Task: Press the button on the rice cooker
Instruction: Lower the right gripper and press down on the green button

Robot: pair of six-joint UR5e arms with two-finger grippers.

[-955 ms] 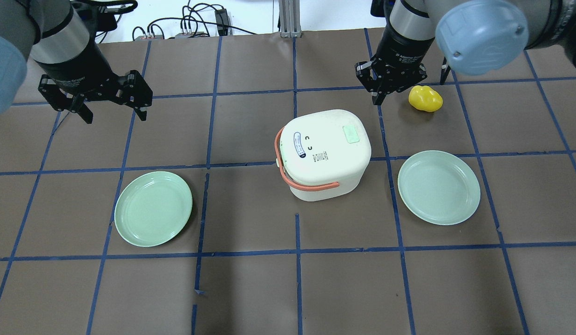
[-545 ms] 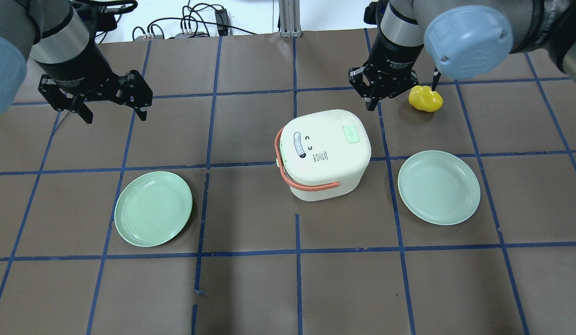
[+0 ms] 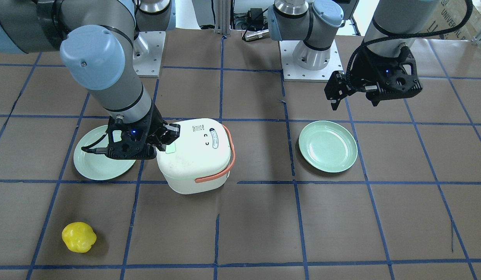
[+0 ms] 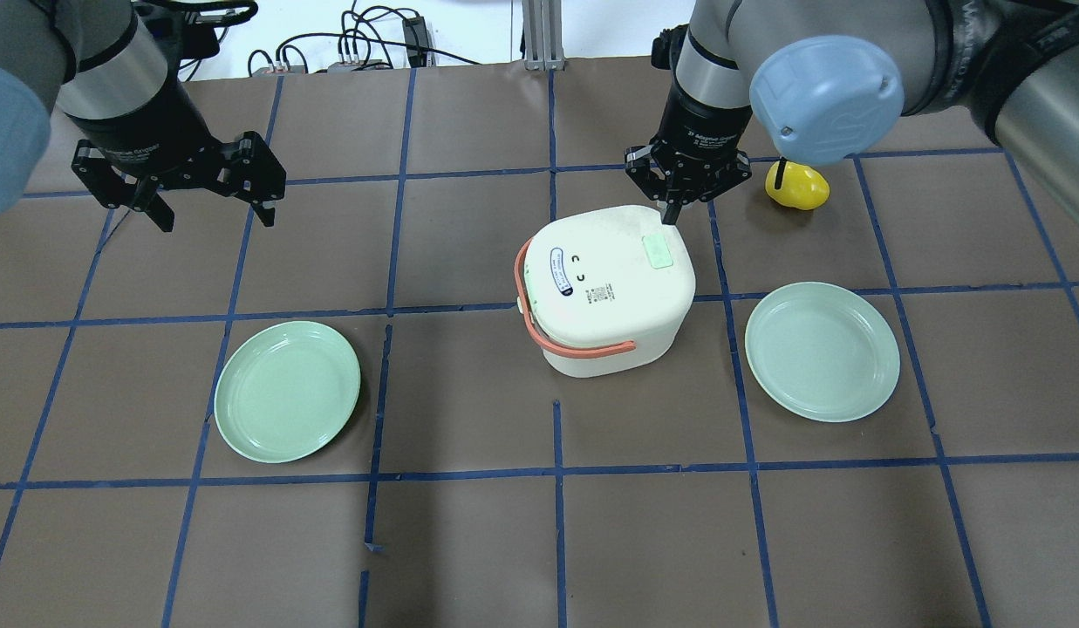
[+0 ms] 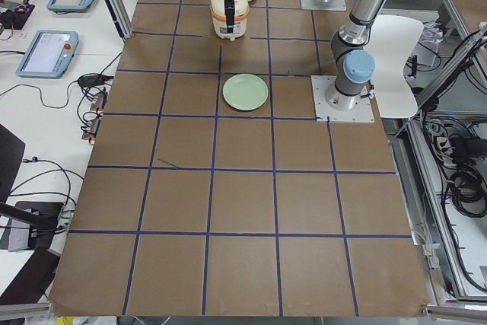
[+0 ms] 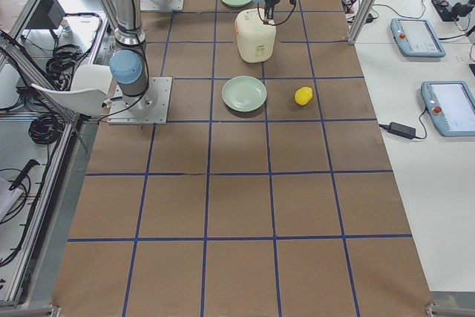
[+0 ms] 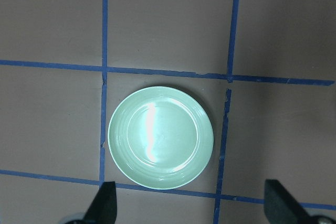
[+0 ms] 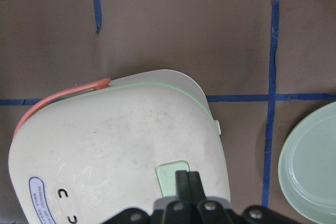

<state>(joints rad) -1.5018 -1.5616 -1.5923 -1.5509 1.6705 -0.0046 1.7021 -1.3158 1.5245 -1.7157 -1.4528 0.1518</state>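
The white rice cooker (image 4: 604, 288) with an orange handle stands mid-table, lid closed. Its pale green button (image 4: 658, 251) sits on the lid's far right corner. My right gripper (image 4: 671, 212) is shut and empty, fingertips at the lid's far edge just beyond the button. In the right wrist view the shut fingertips (image 8: 187, 181) overlap the button (image 8: 168, 176); I cannot tell if they touch it. In the front view the right gripper (image 3: 171, 135) hangs over the lid's corner. My left gripper (image 4: 212, 205) is open and empty, far to the left.
A green plate (image 4: 286, 391) lies left of the cooker, below my left gripper, and shows in the left wrist view (image 7: 160, 137). A second green plate (image 4: 822, 351) lies right of the cooker. A yellow object (image 4: 801, 187) lies behind it, near my right arm.
My right gripper has moved left, from beside the yellow object to the cooker's far lid edge near the button. The left arm has not moved.
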